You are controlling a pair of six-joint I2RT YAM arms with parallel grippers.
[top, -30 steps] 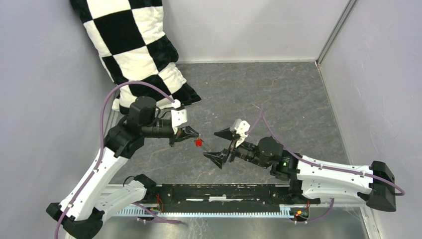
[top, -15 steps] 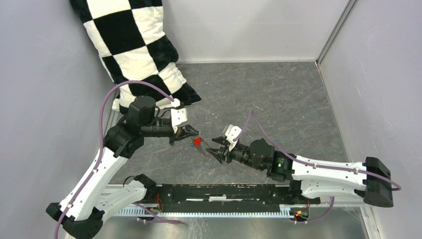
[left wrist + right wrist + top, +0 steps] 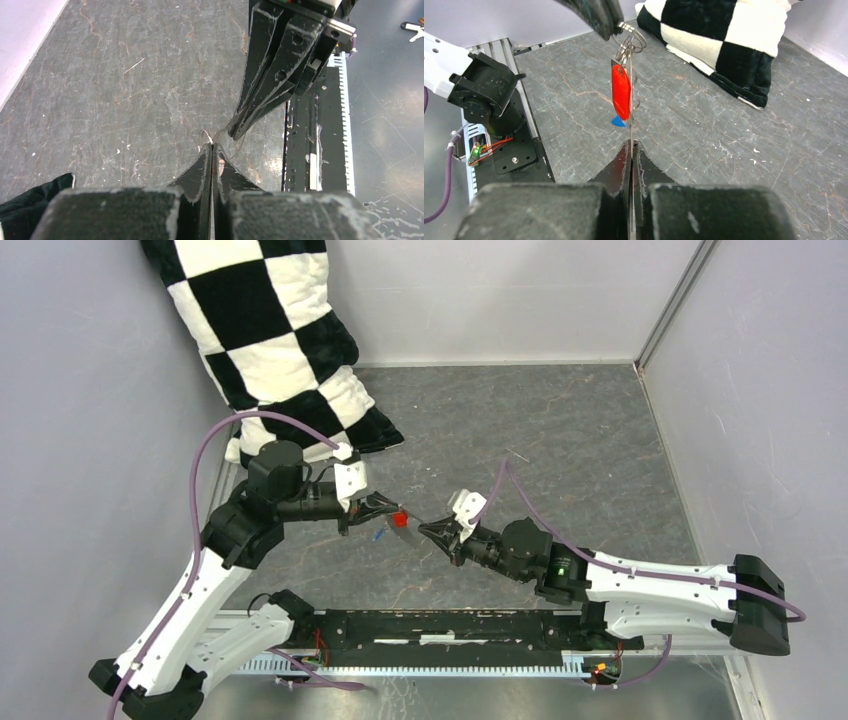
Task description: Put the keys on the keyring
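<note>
left fingers (image 3: 201, 170): pressed flat together; the tips pinch the coiled top end of the keyring (image 3: 631, 131), above the worktop (image 3: 560, 440)
right fingers (image 3: 620, 164): pressed together as well; they pinch the other end of the keyring, so its thin grey band runs straight from one pair of tips to the other
meeting place: left of the worktop's middle, towards its near side; the two pairs of tips point at each other, just apart
red key (image 3: 620, 92): hangs at the keyring's coiled end, just below the left tips; its head lies beside the band
blue key (image 3: 617, 121): only a small corner shows behind the red key's lower end; whether it hangs or lies on the worktop I cannot tell
checked pillow (image 3: 280, 340): far left corner, leaning against the wall, well apart from the keys
</note>
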